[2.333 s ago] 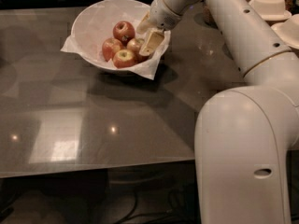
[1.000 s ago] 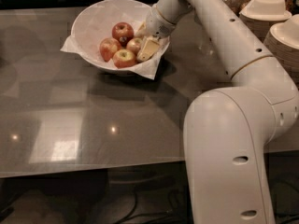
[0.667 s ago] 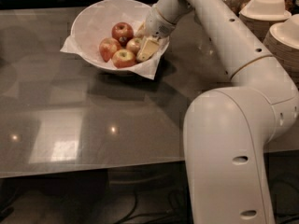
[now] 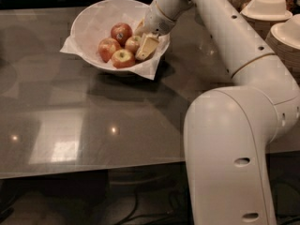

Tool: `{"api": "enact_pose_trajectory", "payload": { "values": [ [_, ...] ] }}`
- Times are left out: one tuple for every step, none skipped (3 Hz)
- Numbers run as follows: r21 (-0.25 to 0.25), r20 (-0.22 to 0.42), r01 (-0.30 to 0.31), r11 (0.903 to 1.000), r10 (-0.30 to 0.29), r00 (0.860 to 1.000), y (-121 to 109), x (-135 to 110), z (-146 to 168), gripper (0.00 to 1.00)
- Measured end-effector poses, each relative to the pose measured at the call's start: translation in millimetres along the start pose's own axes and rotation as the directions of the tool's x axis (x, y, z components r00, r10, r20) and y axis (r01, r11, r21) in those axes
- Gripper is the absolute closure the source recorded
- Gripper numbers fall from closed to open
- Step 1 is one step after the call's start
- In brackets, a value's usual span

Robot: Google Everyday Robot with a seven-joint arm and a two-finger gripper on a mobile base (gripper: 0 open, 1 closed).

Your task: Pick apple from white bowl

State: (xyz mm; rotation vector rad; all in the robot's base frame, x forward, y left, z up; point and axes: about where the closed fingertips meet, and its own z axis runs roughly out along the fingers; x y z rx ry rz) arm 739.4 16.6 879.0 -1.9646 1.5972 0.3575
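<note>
The white bowl point(image 4: 89, 20), lined with crinkled white paper, stands at the back of the table. It holds several apples. The small red-orange apple point(image 4: 132, 44) lies at the right of the pile. A darker red apple point(image 4: 121, 32) is behind it, another red one point(image 4: 108, 48) lies to the left, and one with a yellow-green top point(image 4: 123, 57) is in front. My gripper point(image 4: 143, 40) reaches down into the bowl's right side and sits right against the small red-orange apple.
The grey glossy table point(image 4: 93, 125) stretches towards me. Stacks of pale disposable plates point(image 4: 269, 8) stand at the back right. My white arm point(image 4: 234, 139) rises at the right and crosses over the table's right side.
Since 2.3 s ago my gripper has sunk a little lower into the bowl beside the small apple. Over the last second it has hardly moved.
</note>
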Motion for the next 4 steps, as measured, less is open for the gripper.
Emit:
{"api": "enact_pose_trajectory", "payload": {
  "values": [
    [0.025,0.002,0.029,0.9993,-0.029,1.000,-2.2,-11.1,-17.8,1.00],
    [0.060,0.017,0.056,0.9966,-0.057,0.998,-2.9,-22.2,-43.1,1.00],
    [0.104,0.069,0.078,0.9915,-0.086,0.994,-0.1,-34.4,-76.4,1.00],
    [0.154,0.125,0.105,0.9825,-0.125,0.984,9.2,-51.2,-118.1,1.00]
  ]
}}
